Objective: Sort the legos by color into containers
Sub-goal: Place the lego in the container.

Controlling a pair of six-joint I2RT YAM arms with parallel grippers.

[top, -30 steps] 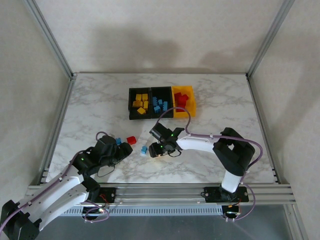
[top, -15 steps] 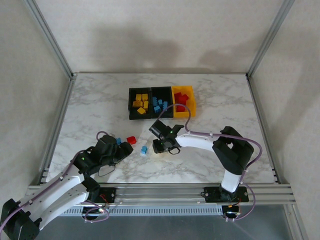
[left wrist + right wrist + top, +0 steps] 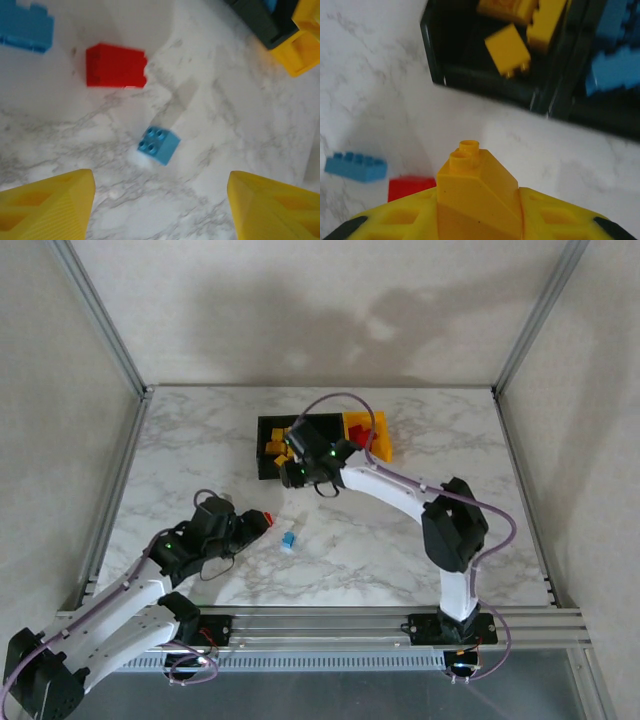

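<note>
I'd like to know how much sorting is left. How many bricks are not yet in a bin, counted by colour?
Blue: 2, the long blue brick and the small blue brick, on the table.
Red: 1, the red brick, on the table.
Yellow: 1, the yellow brick, held in the right claw.
Total: 4 that I can see.

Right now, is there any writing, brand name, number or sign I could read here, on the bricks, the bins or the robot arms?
No readable text anywhere.
The yellow brick, red brick and blue brick show plain studs, with no legible brand.
The bins, the left arm and the right arm bear no label I can make out.
</note>
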